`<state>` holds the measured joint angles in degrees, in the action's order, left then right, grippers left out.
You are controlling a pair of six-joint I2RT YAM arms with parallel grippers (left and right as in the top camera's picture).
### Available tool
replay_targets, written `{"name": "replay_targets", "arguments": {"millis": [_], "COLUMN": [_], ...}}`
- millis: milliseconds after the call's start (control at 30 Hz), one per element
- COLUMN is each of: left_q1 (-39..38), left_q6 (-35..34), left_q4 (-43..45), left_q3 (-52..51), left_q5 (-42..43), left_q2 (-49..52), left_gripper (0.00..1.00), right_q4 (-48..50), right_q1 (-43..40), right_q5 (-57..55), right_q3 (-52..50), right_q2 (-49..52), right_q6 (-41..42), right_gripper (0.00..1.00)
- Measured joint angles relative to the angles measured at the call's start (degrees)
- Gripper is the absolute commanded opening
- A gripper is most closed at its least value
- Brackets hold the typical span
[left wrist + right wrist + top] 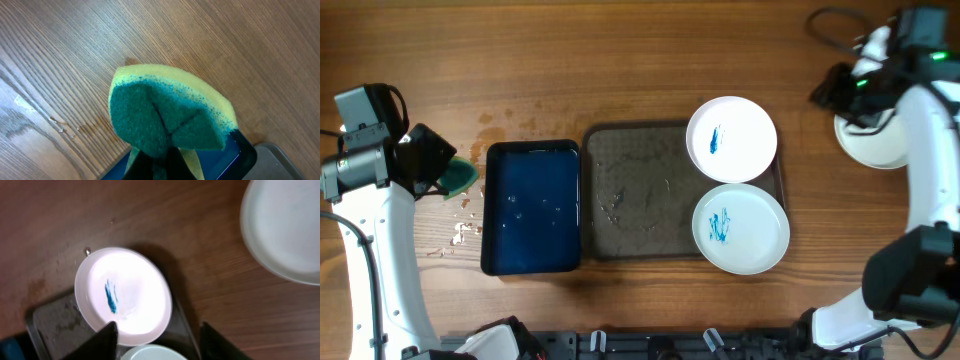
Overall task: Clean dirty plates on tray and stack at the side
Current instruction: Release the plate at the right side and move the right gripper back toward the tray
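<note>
Two white plates with blue scribbles lie on the right end of the dark grey-brown tray [630, 200]: a far plate [731, 139] and a near plate [741, 228]. A third plate [865, 148] lies on the table right of the tray, partly under my right arm. My right gripper [832, 90] is open and empty, held above the table between the far plate [123, 295] and the third plate [285, 225]. My left gripper [438, 165] is shut on a green and yellow sponge [170, 115], held above the wood left of the blue tray.
A smaller dark blue tray [532, 207] holding water stands left of the big tray; its corner shows in the left wrist view [227, 157]. Water drops [455, 235] lie on the wood to its left.
</note>
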<state>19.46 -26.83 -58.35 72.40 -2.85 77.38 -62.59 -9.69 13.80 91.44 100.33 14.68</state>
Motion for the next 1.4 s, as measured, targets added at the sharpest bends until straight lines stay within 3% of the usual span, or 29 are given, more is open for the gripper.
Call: {"name": "replay_targets", "arguments": {"millis": [333,800,967,1033,1100,1400], "left_q1": [0.0,0.0,0.0,0.0,0.0,0.0], "left_q6": [0.02,0.02,0.02,0.02,0.0,0.02], "left_q4": [-0.04,-0.2,-0.17,-0.15,-0.15,-0.17], "left_q3": [0.0,0.0,0.0,0.0,0.0,0.0], "left_q5": [0.02,0.02,0.04,0.02,0.04,0.04], "left_q2": [0.0,0.0,0.0,0.0,0.0,0.0], "left_gripper": [0.04,0.04,0.04,0.04,0.04,0.04], "right_q4": [16.09,25.55,27.54,28.15,28.35,29.35], "right_q1": [3.89,3.93,4.59,4.66,4.44,4.44], "right_q5": [0.85,5.27,7.45,7.54,7.26,7.85], "right_q3": [-19.82,-25.99,-26.01,-26.05,-26.05,-26.1], "right_q2": [0.94,5.7,8.66,9.09,9.29,9.55], "right_q6": [-0.5,1.86,3.78,4.33,4.9,3.87], "right_gripper": [0.49,0.5,0.37,0.25,0.04,0.05]}}
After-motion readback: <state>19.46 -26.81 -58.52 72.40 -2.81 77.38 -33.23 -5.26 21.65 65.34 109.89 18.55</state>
